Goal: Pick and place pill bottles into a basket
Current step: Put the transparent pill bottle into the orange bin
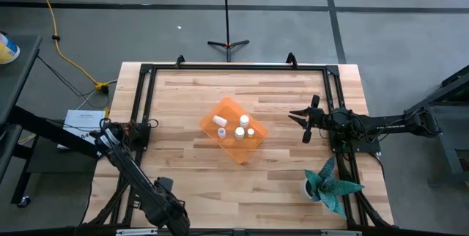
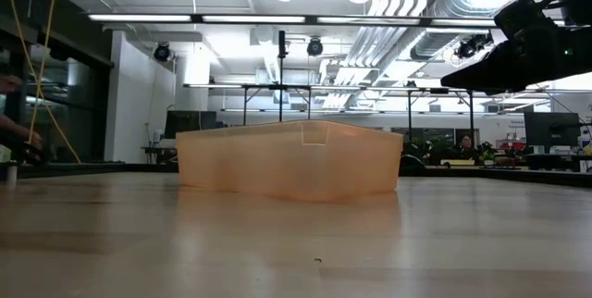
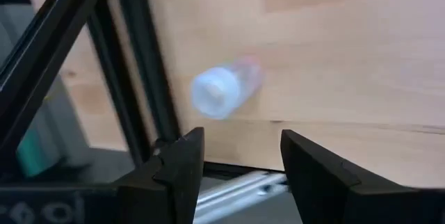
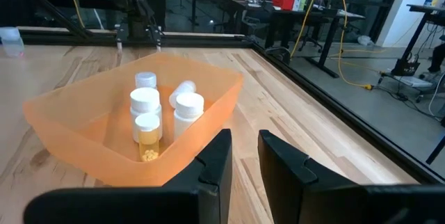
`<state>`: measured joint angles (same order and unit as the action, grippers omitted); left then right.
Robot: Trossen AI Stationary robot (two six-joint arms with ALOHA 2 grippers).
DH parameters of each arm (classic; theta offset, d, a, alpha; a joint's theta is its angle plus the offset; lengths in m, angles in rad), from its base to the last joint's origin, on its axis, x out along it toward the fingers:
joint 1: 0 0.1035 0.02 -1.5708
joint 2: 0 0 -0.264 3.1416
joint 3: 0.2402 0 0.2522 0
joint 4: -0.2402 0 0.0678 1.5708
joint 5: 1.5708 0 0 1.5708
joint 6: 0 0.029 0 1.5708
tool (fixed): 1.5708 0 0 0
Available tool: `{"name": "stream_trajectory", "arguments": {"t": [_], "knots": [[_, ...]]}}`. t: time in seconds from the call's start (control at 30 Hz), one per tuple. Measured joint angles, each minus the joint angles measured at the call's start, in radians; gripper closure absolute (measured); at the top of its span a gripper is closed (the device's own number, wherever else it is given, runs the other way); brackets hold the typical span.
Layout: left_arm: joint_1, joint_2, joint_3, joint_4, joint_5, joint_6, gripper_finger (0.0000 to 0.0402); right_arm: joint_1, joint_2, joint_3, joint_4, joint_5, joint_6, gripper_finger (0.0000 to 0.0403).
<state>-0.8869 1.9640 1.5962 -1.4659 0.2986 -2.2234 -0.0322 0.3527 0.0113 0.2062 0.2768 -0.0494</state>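
Pill bottles [image 4: 147,106], small white capped cylinders, stand in the translucent orange plastic basket [image 4: 208,85] just ahead of the narrowly parted right tool [image 4: 243,158], while the left tool [image 3: 240,165] gapes wide.

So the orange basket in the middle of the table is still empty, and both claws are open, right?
Not quite. The basket already holds pill bottles, as the right wrist view and the high view show. The rest stands: the left claw and the right claw are both open.
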Motion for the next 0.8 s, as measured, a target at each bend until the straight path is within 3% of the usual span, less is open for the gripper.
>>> {"name": "stream_trajectory", "arguments": {"t": [0.13, 0.37, 0.8], "knots": [[-0.010, 0.001, -0.088, 0.052, 0.120, 0.011, 0.0179, 0.000, 0.000, 0.000, 0.000, 0.000, -0.001, 0.0340], [-0.025, 0.000, -0.140, 0.096, -0.001, -0.006, 0.0179, 0.000, 0.000, 0.000, 0.000, 0.000, -0.002, 0.0340], [-0.052, -0.003, -0.205, 0.132, 0.011, 0.001, 0.0178, 0.000, 0.000, 0.000, 0.000, 0.001, -0.002, 0.0340]]}}
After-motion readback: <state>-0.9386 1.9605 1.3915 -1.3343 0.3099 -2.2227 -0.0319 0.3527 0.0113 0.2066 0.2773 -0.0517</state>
